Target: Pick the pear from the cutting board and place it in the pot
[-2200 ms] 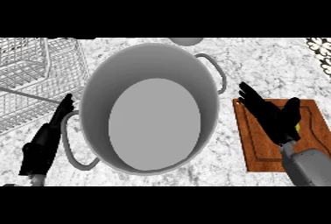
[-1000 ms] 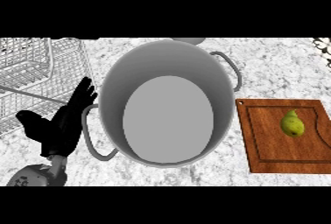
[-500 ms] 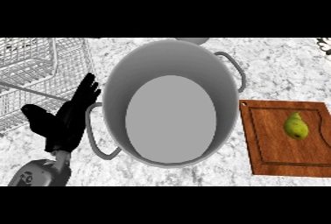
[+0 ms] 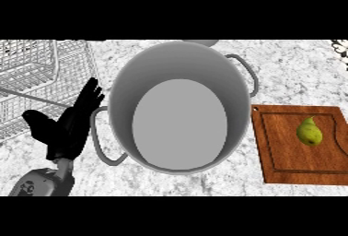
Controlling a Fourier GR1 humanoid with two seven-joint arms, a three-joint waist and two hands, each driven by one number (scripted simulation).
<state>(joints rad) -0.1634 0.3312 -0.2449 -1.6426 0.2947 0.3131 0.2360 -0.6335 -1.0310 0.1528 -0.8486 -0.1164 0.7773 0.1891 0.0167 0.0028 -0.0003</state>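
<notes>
Left hand (image 4: 62,131): black, at the view's left, just beside the pot's left handle (image 4: 102,144). Fingers (image 4: 88,97) straight and close together, pointing up and a little right along the pot's outer wall. Thumb spread out to the left. Hand wide and flat, holding nothing. Cannot tell whether the fingers touch the pot. Grey forearm (image 4: 39,183) comes in at the lower left corner.

Pot (image 4: 139,78): large, grey metal, upright, mid-view, seen from above. Open top, and the inside shows a bare, pale, flat bottom. Second loop handle (image 4: 250,76) on the upper right side.

Cutting board (image 4: 289,161): brown wood, flat on the counter, right of the pot. Its left edge lies just beside the pot's wall. A groove runs round inside its border.

Pear (image 4: 309,131): yellow-green, lying on the board's upper right part, inside the groove, narrow end up. It is well apart from the left hand, with the whole pot between them.

Wire rack (image 4: 41,69): white, upper left, on the counter behind the hand. The fingertips show near its right edge.

Counter (image 4: 299,69): mottled white and grey stone. A small pale thing at the top edge sits half hidden behind the pot's rim, and its kind is unclear.
</notes>
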